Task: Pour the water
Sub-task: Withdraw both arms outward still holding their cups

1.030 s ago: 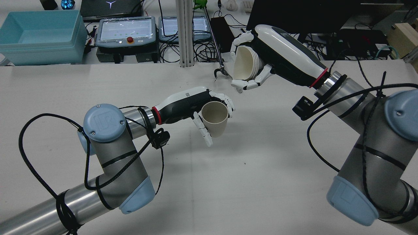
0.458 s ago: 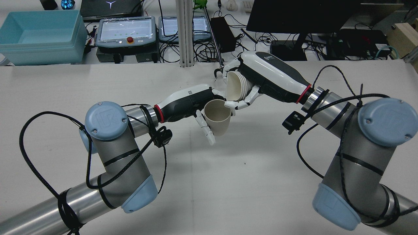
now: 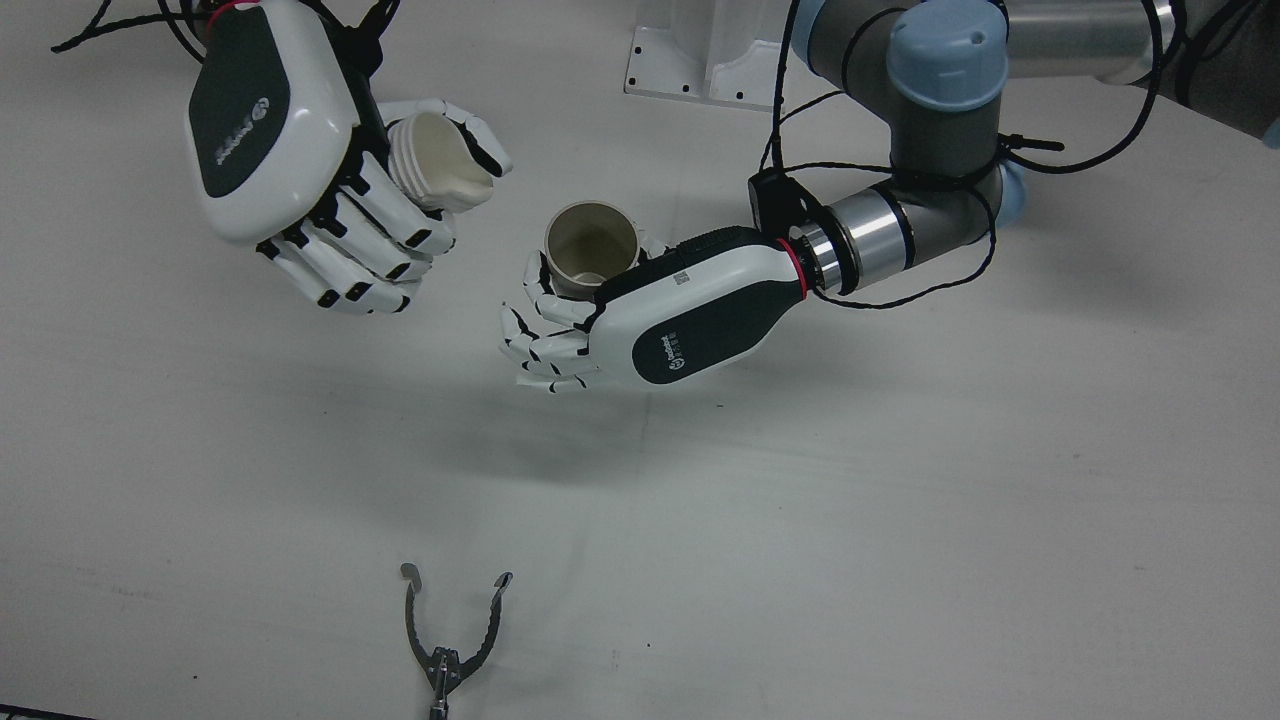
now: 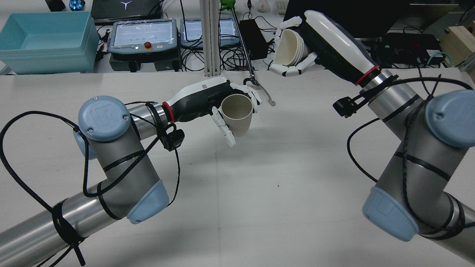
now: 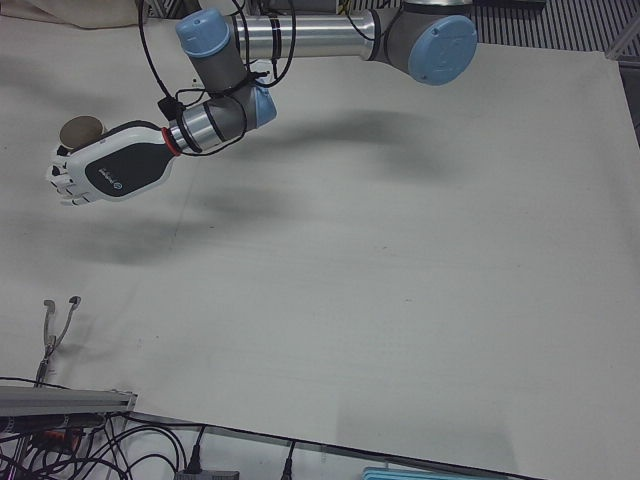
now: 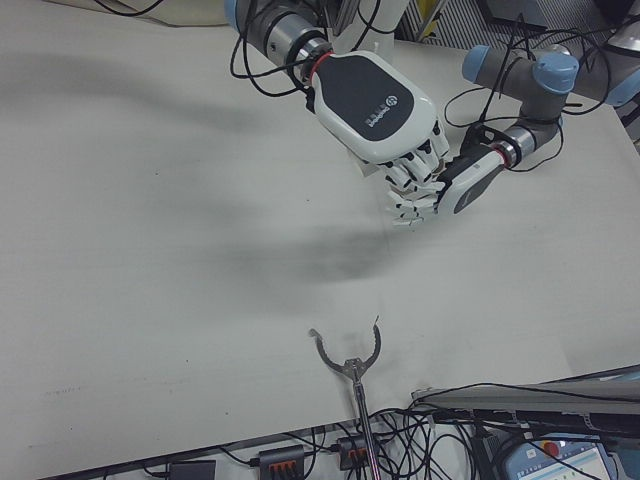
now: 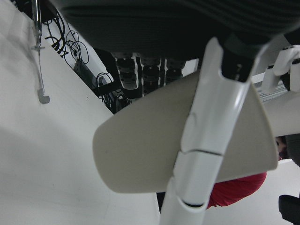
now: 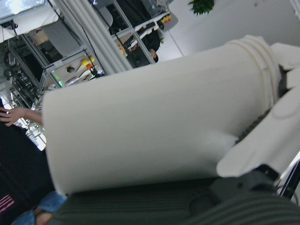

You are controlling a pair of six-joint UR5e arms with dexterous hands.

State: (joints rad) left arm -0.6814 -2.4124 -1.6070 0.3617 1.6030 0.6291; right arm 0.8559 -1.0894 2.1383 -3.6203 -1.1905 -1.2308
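Observation:
My left hand (image 4: 202,101) is shut on a tan cup (image 4: 237,115) and holds it upright above the middle of the table; its open mouth (image 3: 590,243) shows no contents I can make out. My right hand (image 4: 321,35) is shut on a white ribbed cup (image 4: 289,46), raised high and tilted on its side, mouth facing the tan cup. In the front view the white cup (image 3: 440,160) sits apart from the tan one, up and to the left of it. The tan cup (image 7: 183,140) and the white cup (image 8: 140,126) fill the hand views.
A metal claw clamp on a rod reaches in over the table near the operators' edge. Beyond that edge stand a teal bin (image 4: 44,39), two teach pendants (image 4: 143,35), cables and a dark monitor. The white tabletop (image 3: 900,520) stretches wide around both arms.
The right hand came down and tipped the white cup at the tan cup's rim, then lifted it up and back, away from it. The left hand shifted slightly farther from the robot.

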